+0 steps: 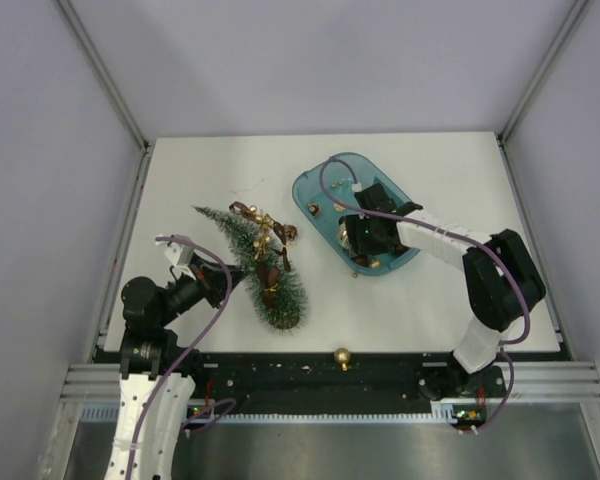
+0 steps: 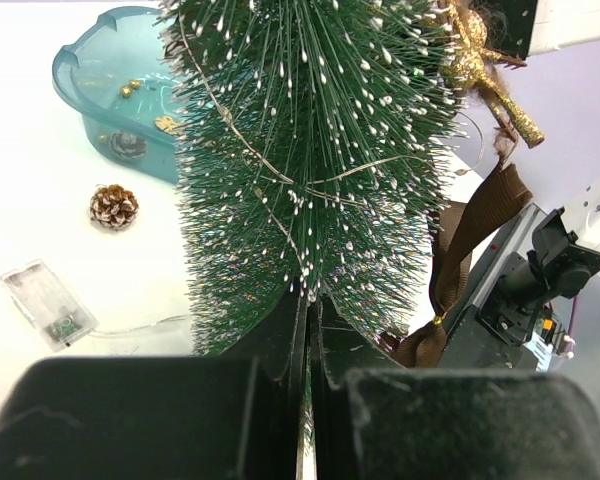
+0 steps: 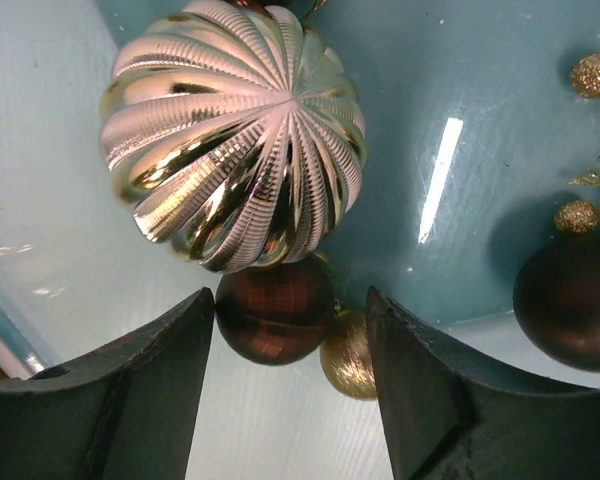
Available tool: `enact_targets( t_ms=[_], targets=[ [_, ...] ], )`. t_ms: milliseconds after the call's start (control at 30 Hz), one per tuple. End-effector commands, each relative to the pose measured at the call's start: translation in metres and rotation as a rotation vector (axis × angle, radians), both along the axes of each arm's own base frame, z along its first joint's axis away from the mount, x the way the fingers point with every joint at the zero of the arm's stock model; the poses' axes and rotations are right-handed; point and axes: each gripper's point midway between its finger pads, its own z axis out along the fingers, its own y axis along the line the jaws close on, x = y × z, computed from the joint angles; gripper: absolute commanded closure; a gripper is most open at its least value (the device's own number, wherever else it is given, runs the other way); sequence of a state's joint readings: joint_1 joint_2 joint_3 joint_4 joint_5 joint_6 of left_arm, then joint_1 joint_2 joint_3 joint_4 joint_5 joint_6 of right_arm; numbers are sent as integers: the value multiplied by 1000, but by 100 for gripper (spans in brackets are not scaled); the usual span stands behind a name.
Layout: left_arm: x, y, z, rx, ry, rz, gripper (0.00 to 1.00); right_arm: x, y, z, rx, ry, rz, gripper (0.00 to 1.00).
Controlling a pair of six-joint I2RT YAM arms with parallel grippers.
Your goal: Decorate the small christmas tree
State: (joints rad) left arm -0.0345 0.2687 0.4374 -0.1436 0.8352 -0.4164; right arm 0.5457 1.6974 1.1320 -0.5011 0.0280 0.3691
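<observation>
The small christmas tree is held up slanted above the white table, its tip toward the far left; a brown ribbon and gold pieces rest on it. My left gripper is shut on its bristles, which show in the thin slit between the fingers. My right gripper hangs over the teal tray, open. Between its fingertips sit a dark brown ball, touching the left one, and a small gold glitter ball. A large ribbed gold ball lies just beyond.
A pine cone and a clear battery box with its wire lie on the table between tree and tray. Another brown ball and small gold beads are in the tray. A gold ball sits at the near edge.
</observation>
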Motion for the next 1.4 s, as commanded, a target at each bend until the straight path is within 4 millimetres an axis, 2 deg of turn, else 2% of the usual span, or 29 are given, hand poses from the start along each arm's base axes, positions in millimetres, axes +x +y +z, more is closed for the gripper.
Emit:
enact_targets(
  t_ms=[0, 133, 300, 367, 433, 500, 600, 700, 833, 967, 1067, 1133, 1300, 1367],
  targets=[
    [-4, 2, 10, 8, -64, 16, 100, 2, 2, -8, 11, 26, -6, 40],
    [-4, 2, 9, 8, -62, 16, 100, -3, 7, -17, 31, 68, 2, 44],
    [-4, 2, 9, 9, -62, 16, 100, 0, 7, -13, 36, 50, -7, 61],
    [-3, 2, 8, 9, -59, 16, 100, 3, 6, -5, 36, 27, -11, 71],
    [-4, 2, 8, 10, -60, 14, 100, 6, 6, 10, 48, -5, -15, 78],
    [-3, 2, 8, 10, -57, 14, 100, 10, 3, 32, 53, -67, -32, 81],
    [-4, 2, 7, 10, -55, 11, 100, 14, -1, 73, 80, -157, -50, 82],
    [-4, 2, 7, 9, -56, 10, 100, 8, -2, 118, 148, -238, -44, 82],
    [-4, 1, 8, 8, -61, 7, 100, -17, 18, 174, 346, -312, 74, 80],
    [-6, 1, 9, 6, -68, 2, 100, -61, 42, 208, 542, -310, 274, 80],
    [-6, 1, 9, 5, -71, 2, 100, -88, 54, 215, 608, -305, 390, 80],
    [-7, 1, 9, 4, -70, 2, 100, -105, 61, 213, 652, -283, 450, 80],
    [-7, 0, 9, 3, -72, 0, 100, -147, 100, 217, 793, -242, 614, 80],
    [-7, 1, 9, 3, -75, 3, 100, -156, 112, 221, 850, -252, 655, 80]
  ],
)
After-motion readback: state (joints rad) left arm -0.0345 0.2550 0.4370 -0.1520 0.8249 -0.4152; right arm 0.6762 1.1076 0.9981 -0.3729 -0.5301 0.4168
